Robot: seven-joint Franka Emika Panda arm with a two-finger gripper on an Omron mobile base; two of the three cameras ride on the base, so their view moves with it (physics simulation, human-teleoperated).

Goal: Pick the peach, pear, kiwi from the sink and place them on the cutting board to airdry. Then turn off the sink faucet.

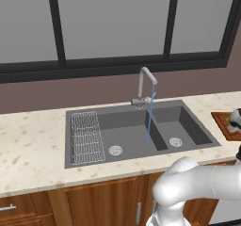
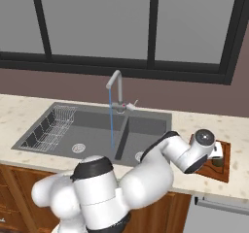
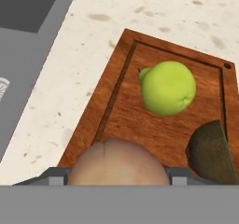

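A bright yellow-green pear (image 3: 168, 87), a dark brownish-green kiwi (image 3: 211, 152) at four o'clock and a pale peach (image 3: 119, 163) are seen on a reddish-brown cutting board (image 3: 122, 111); the counter (image 3: 70, 78) is speckled cream.

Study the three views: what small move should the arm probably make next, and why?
Probably open the gripper to release the peach: it sits between the fingertips just over the cutting board, where the pear and kiwi already lie. The sink faucet is running.
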